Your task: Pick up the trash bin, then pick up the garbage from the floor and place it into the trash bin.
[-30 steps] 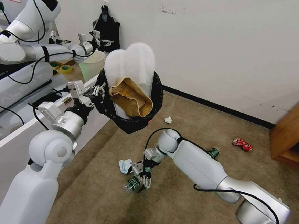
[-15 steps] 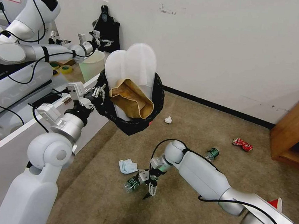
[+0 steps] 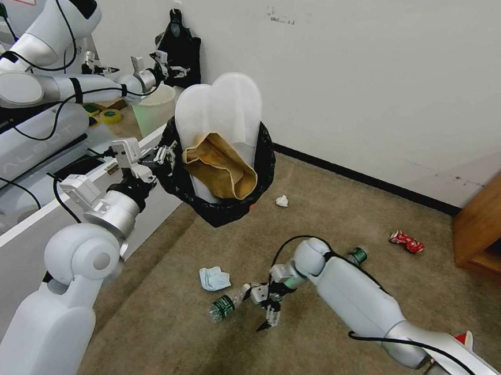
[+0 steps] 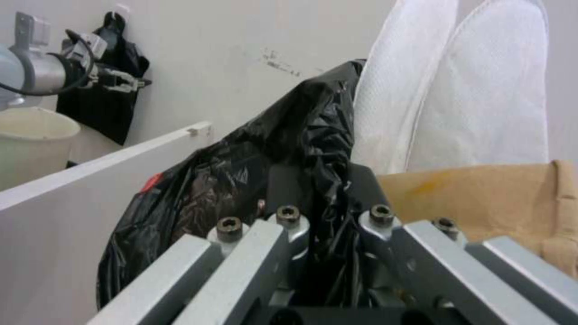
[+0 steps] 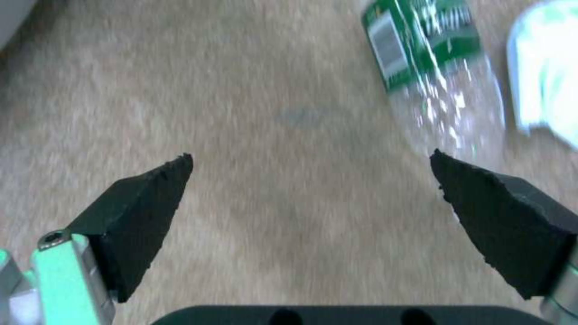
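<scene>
Now my right pincer [image 3: 265,313] hangs open just beside the clear bottle [image 3: 225,305] lying low-centre on the floor [image 3: 341,206], light, crushable, slick, best taken across its labelled middle, while my left pincer [image 3: 161,156] clamps the trash bin [image 3: 225,208] rim upper left of centre.

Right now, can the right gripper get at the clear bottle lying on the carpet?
Probably yes: the right gripper is open just beside the bottle, low over the carpet, with nothing between them.
</scene>
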